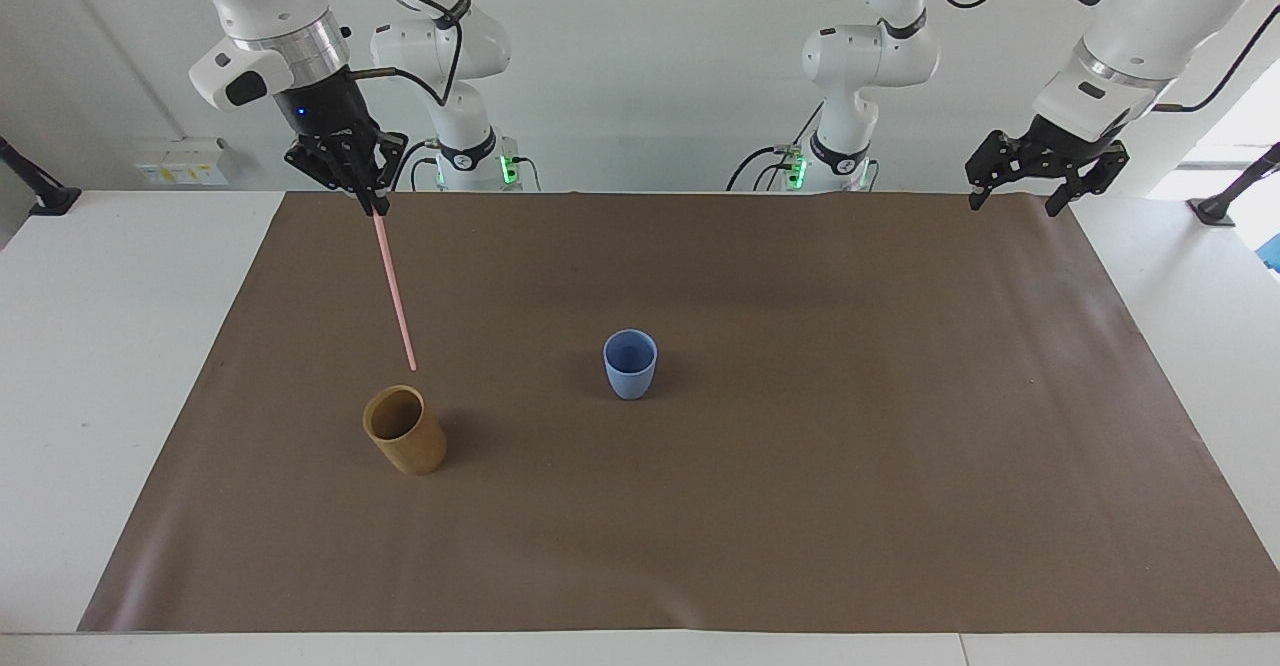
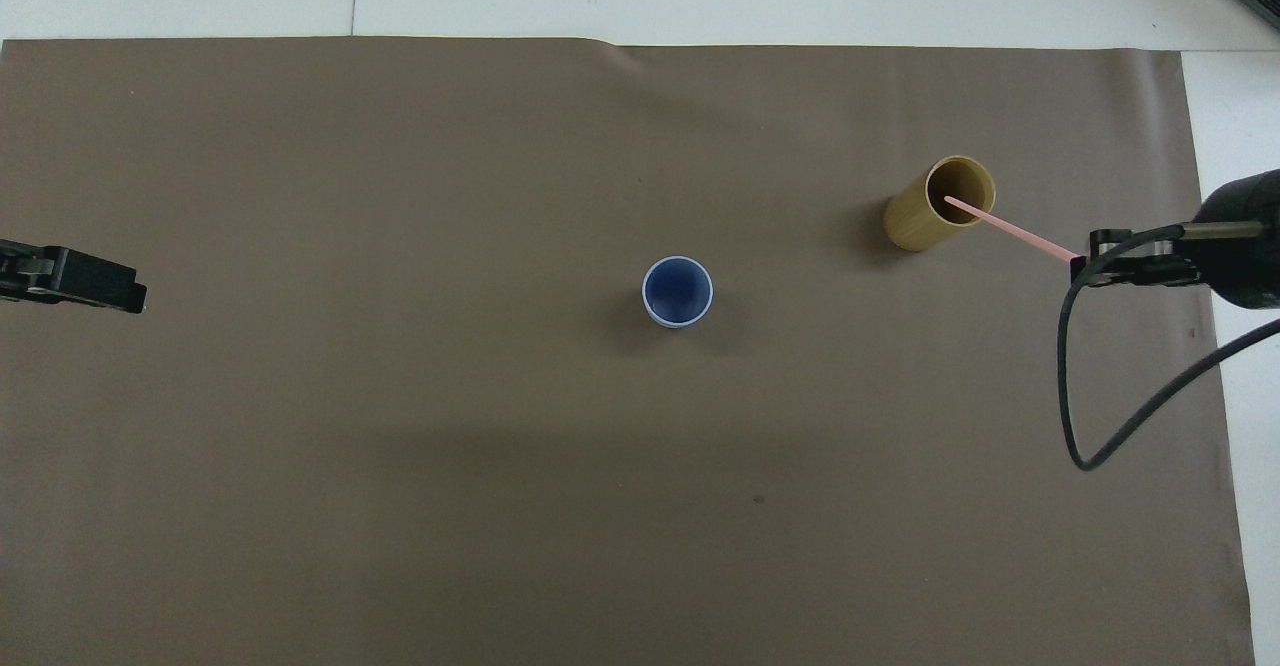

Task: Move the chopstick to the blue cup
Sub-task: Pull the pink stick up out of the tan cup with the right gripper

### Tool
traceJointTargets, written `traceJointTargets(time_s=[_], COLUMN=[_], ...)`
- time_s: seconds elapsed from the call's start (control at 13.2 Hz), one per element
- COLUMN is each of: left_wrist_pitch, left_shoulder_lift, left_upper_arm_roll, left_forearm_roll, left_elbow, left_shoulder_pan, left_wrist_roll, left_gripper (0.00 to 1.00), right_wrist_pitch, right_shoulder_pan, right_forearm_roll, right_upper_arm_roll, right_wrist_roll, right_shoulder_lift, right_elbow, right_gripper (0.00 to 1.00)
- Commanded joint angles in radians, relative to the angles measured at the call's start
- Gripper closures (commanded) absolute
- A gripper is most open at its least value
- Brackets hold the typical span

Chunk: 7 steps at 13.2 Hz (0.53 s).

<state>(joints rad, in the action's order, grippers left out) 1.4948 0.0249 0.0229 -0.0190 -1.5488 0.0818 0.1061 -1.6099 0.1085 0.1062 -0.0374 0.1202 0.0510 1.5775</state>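
My right gripper [image 1: 377, 208] is up in the air at the right arm's end of the table, its fingertips pinched tight on the top end of the thin, straight, pale-pink chopstick [image 1: 395, 291]. The stick hangs from that grip, slanting a little off plumb, and in the facing view its lower tip is clear of the tall tan-brown cylindrical cup [image 1: 404, 431] and just above the cup's open mouth, touching nothing. From overhead the same tip lines up over the cup's opening. The small light-blue handleless plastic cup [image 1: 630, 364] stands upright near the middle of the brown paper mat [image 1: 800, 506], well apart from the tan cup, toward the left arm's end of it, with nothing in it. My left gripper [image 1: 1030, 189] waits raised over the mat, about midway between its front and back edges, at the left arm's end, fingers spread apart and holding nothing.
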Motion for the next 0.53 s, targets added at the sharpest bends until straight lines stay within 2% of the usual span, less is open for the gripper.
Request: traceJointTargets(time_s=[0.0, 0.23, 0.45], left_wrist_pitch=[-0.010, -0.018, -0.021], left_shoulder_lift=[0.007, 0.007, 0.009], left_upper_arm_roll=[-0.015, -0.012, -0.012], left_forearm_roll=[-0.015, -0.013, -0.006], left_elbow=[0.001, 0.001, 0.001], left_shoulder_pan=[-0.011, -0.025, -0.025], left_wrist_roll=[0.015, 0.017, 0.018], left_gripper=[0.00, 0.00, 0.00], right_wrist_pitch=[0.008, -0.024, -0.033], right_shoulder_pan=[0.006, 0.017, 0.019], right_forearm_roll=[0.035, 0.036, 0.038], right_upper_arm_roll=[0.040, 0.106, 0.111], right_wrist_roll=[0.123, 0.257, 0.272], right_shoulder_lift=[-0.014, -0.019, -0.028], right_elbow=[-0.020, -0.043, -0.060], right_gripper=[1.00, 1.00, 1.00])
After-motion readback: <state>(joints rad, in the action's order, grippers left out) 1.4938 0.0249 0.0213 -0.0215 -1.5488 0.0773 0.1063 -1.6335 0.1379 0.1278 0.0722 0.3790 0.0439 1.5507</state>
